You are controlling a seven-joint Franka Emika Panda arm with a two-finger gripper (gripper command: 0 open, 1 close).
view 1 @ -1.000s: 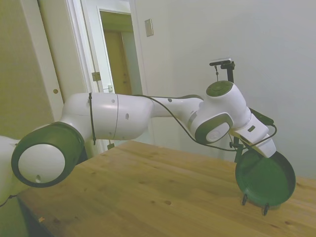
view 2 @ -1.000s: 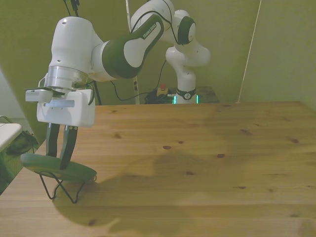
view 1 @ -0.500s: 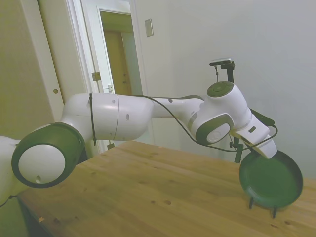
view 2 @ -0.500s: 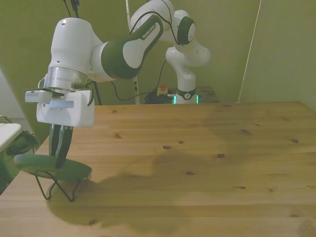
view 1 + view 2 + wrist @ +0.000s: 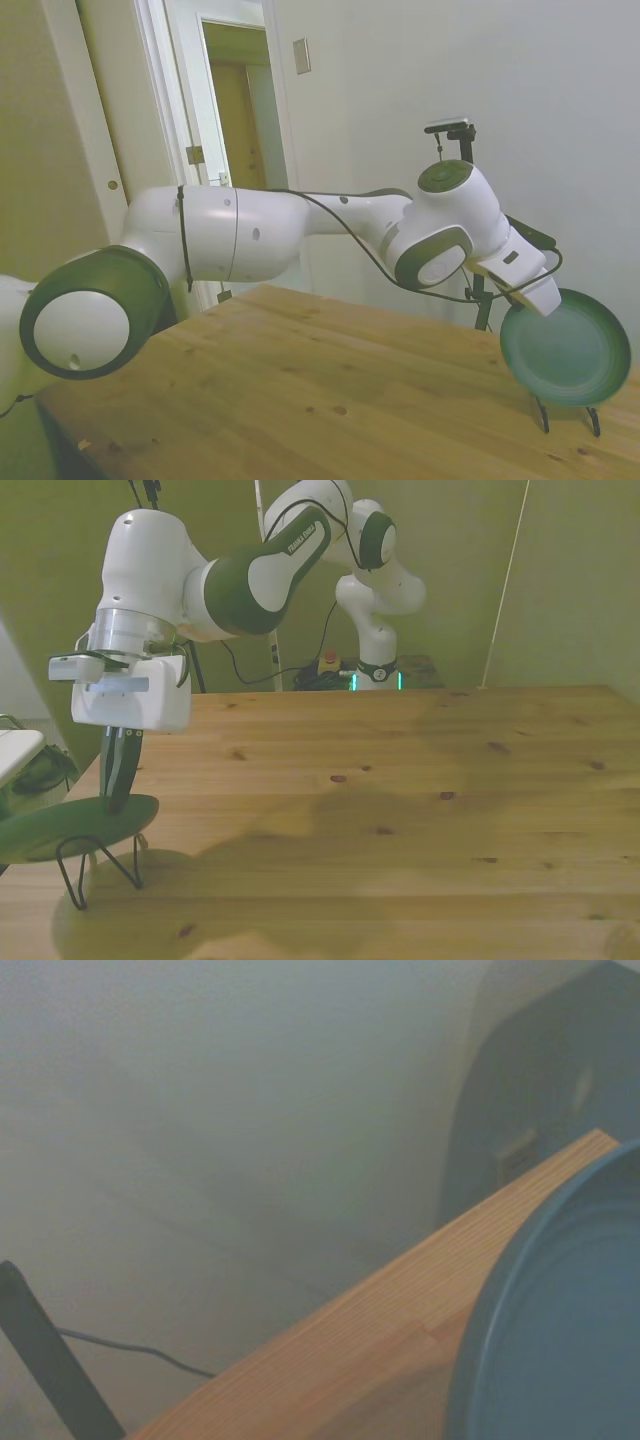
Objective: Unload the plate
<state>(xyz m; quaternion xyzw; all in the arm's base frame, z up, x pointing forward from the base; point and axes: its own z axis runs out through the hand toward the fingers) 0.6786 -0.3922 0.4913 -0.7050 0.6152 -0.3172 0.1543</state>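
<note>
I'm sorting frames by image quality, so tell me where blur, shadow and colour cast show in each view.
Side view: the plate is smeared by motion blur, while the table stays sharp. Front view: a yellow-green cast covers everything, and the arm throws a broad soft shadow across the table and under the wire stand. Wrist view: hazy and out of focus, with the plate's rim soft-edged and bluish.

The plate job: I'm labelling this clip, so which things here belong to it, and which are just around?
Part of the job:
- plate, dark green, gripped at its rim
- gripper, closed on the plate
- wire stand, black, under the plate

Just around:
- table, wooden
- door behind the arm, side view
- red button by the robot's base
</note>
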